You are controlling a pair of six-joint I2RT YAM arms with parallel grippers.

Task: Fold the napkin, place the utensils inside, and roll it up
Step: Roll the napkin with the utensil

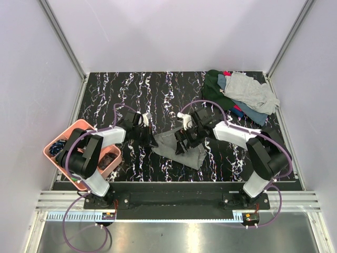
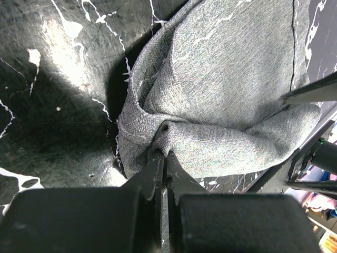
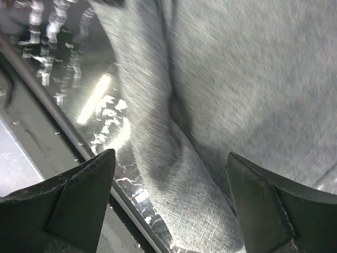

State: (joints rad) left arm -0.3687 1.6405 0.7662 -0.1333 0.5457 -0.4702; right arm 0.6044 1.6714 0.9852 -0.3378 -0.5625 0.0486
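1. Napkin (image 1: pixel 185 152) spot first: lying rumpled on the black marbled table (image 1: pixel 105 95), roughly mid-width and closer to the near edge than the far one. Not flat and not folded yet, so looks like the very start of the fold step.
2. Left gripper (image 2: pixel 164 158): clamped tight on a bunched fold at the cloth's left edge, jaws squeezed together with fabric caught between. Probably there as an anchor, to stop any sliding during a pull-out or fold-over.
3. Right gripper (image 3: pixel 169 158): spread wide with nothing between the jaws, hovering just over a thick ridge of the grey fabric. Reads like lining up for a second grab on the other side. Only a guess though.
4. Utensils: can't spot any gold cutlery in any view. Maybe inside the pink basket (image 1: pixel 76 125) at the near left corner, but too dark in there to tell.
5. Heap of spare cloths (image 1: pixel 242 95) parked at the far right corner, well apart from the work. Presumably kept there to stay out of the way.
6. Risk-wise: easy to drag the whole wad along instead of flattening it with only one edge held. Needs that second grip before any real pull.
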